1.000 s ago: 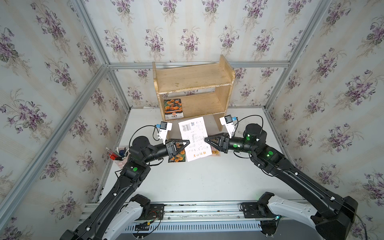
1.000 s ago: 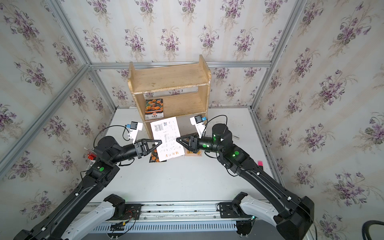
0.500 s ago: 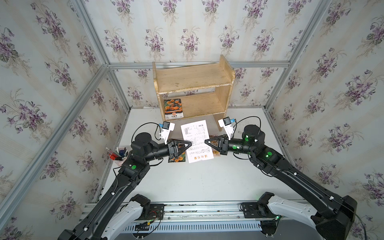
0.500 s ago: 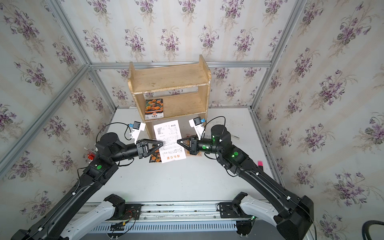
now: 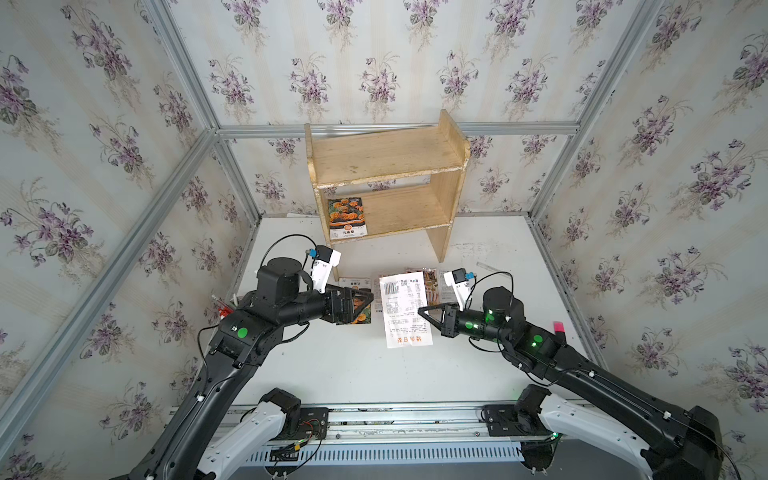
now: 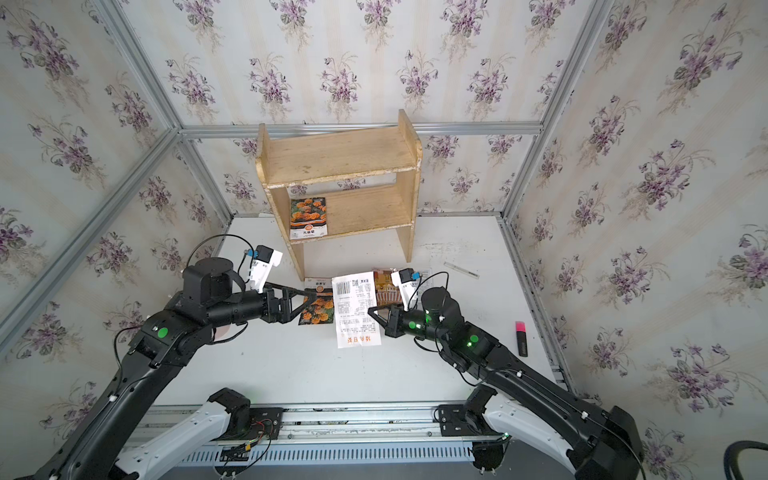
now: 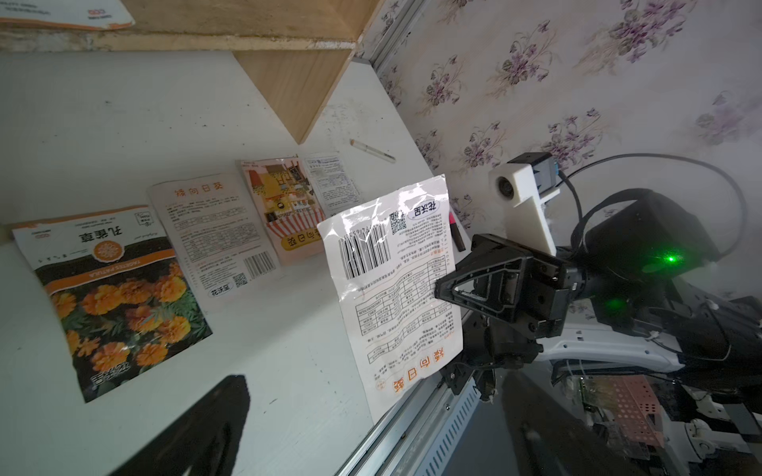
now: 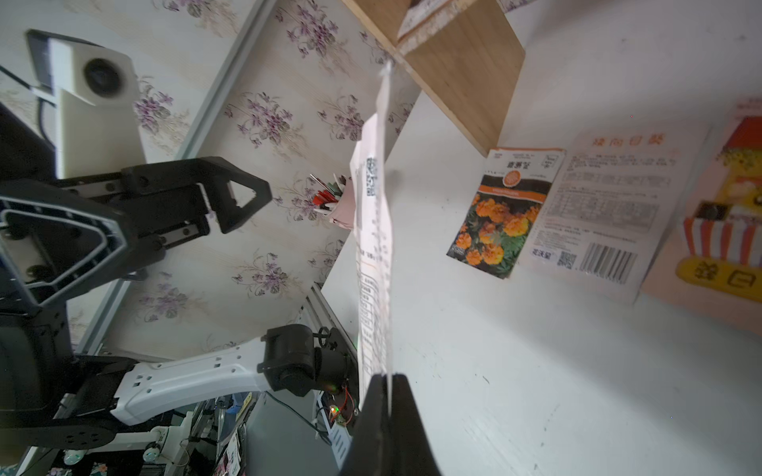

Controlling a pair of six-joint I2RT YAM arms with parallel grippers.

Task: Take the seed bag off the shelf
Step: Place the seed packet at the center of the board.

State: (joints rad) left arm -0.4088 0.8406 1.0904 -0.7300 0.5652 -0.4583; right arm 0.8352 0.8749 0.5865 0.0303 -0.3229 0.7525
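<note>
Seed bag [image 5: 401, 299] — in right pincer [image 5: 419, 309] (midair)

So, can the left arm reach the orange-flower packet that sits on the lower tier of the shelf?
Probably yes. The left gripper is open and empty. The orange-flower packet sits at that arm's end of the lower tier of the shelf, at the front, with nothing between them.

A staged lab booth: floral wallpaper panels [image 5: 374, 62] in aluminium framing [image 5: 257, 131] around a white table [image 5: 374, 374].
</note>
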